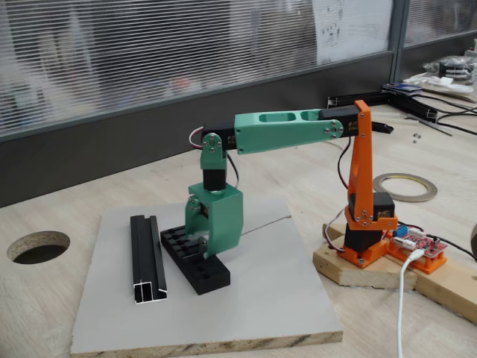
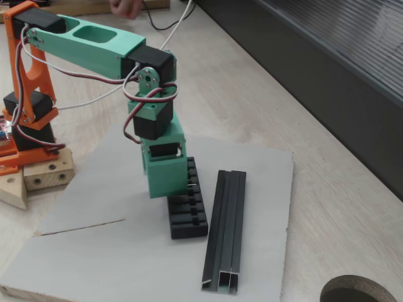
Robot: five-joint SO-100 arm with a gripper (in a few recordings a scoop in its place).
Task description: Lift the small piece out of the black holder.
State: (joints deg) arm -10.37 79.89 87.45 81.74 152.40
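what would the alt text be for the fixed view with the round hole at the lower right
A green and orange robot arm reaches down so its green hand sits over the slotted black holder on a grey board. A longer black channel rail lies beside the holder, apart from it, and the round hole is cut in the wooden tabletop.

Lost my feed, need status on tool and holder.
Tool down over black holder, jaws hidden. Small piece glints at the tool. Black rail alongside, apart.

— Any writing you can read?
— None. The paper sheet (image 1: 352,26) on the window at one o'clock carries dark marks, too blurred to read.
— Labels on the arm?
— None legible.
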